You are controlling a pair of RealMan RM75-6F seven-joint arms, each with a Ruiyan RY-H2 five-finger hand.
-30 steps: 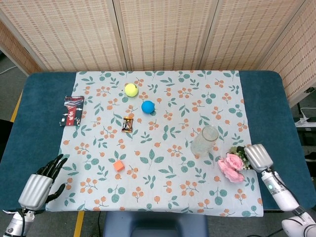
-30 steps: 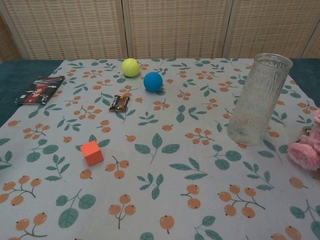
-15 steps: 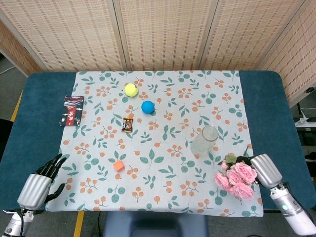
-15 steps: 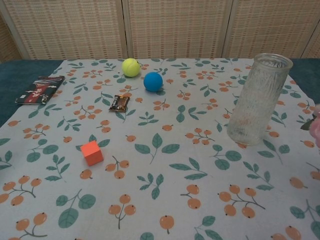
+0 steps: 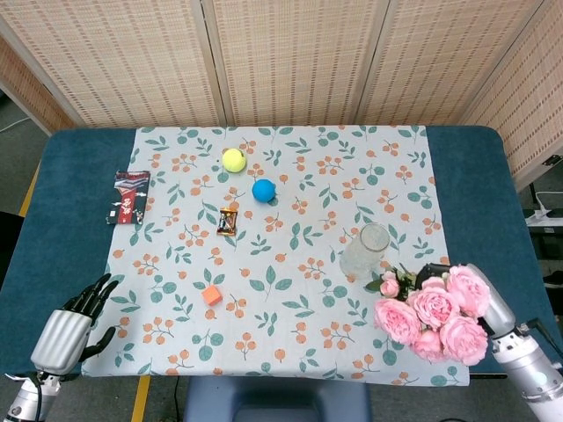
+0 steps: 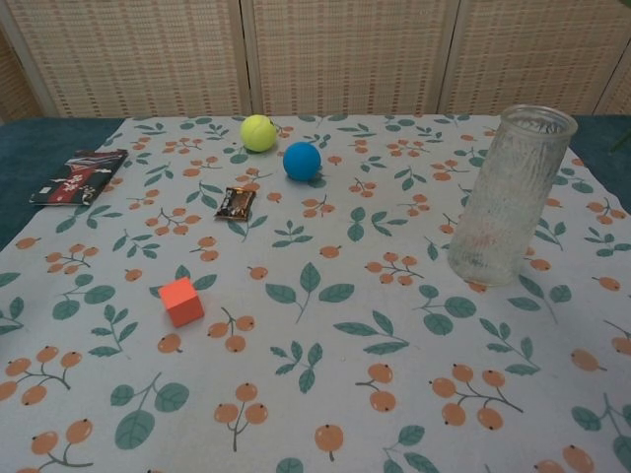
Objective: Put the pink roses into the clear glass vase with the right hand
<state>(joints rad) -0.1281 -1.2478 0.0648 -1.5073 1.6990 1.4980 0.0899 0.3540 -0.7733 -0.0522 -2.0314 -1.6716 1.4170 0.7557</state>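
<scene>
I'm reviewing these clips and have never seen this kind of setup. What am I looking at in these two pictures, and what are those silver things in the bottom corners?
The silver things are a two-armed robot's mechanical hands. One picture looks down from its head, the other looks forward from its chest, low over the table.

The right hand, mostly hidden behind the blooms, holds a bunch of pink roses lifted toward the head camera. The chest view shows neither the hand nor the roses. The left hand holds nothing, fingers spread, at the near left edge.

On the floral tablecloth stand a clear glass vase, upright and empty, a yellow ball, a blue ball, a small wrapped snack and an orange cube. A dark packet lies at the cloth's left edge.
</scene>
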